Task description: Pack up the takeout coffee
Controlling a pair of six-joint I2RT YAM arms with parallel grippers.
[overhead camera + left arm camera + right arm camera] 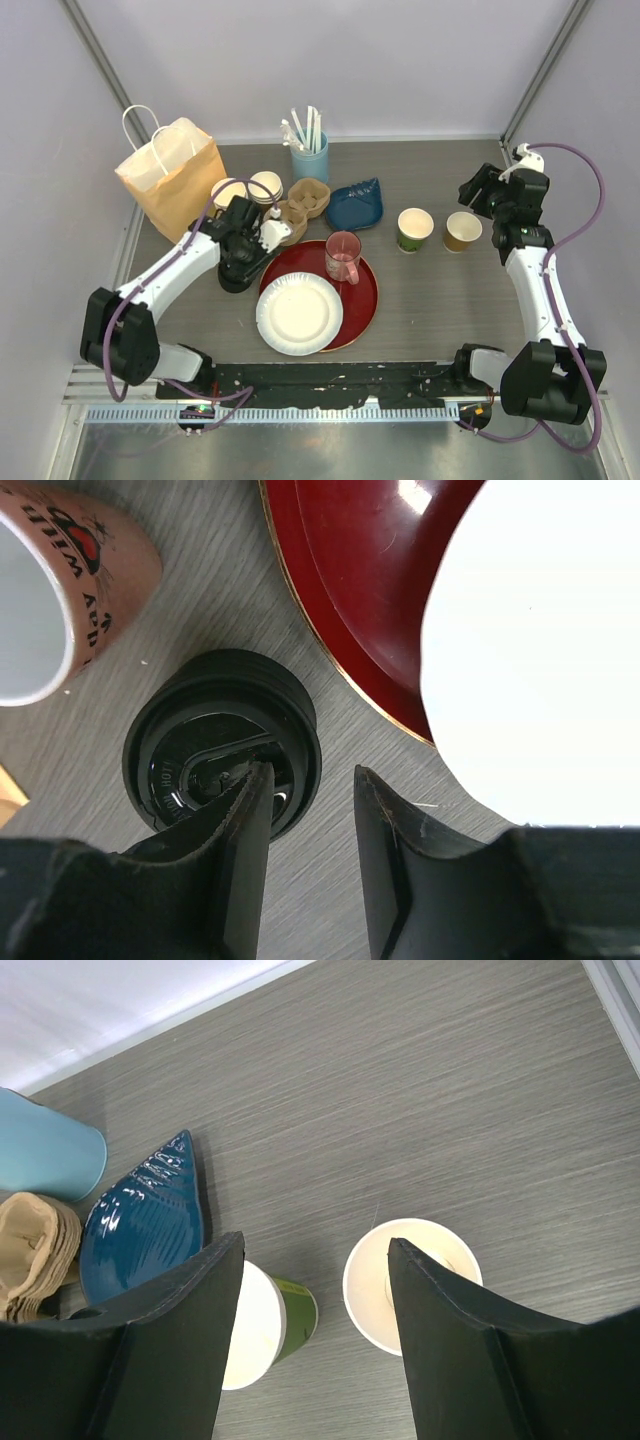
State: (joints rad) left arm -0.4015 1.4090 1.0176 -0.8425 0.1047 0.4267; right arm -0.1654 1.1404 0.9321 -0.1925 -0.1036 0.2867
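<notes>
Two paper cups stand at the right without lids: a green-sided cup (414, 229) (296, 1318) and a kraft-brown cup (463, 231) (368, 1290). My right gripper (478, 195) (315, 1250) hovers above them, open, one finger over each cup and nothing held. A stack of black plastic lids stands on the table left of the red tray. My left gripper (310, 780) is just above the lids, open. Its left finger overlaps the top lid's rim, and the lid's right side and bare table show between the jaws.
A brown paper bag (170, 175) stands at the back left. Stacked lidless cups (250, 190), a cardboard carrier (305, 205), a blue utensil cup (309, 155) and a blue shell dish (355, 205) line the back. The red tray (365, 300) holds a white plate (298, 313) and a pink mug (343, 257).
</notes>
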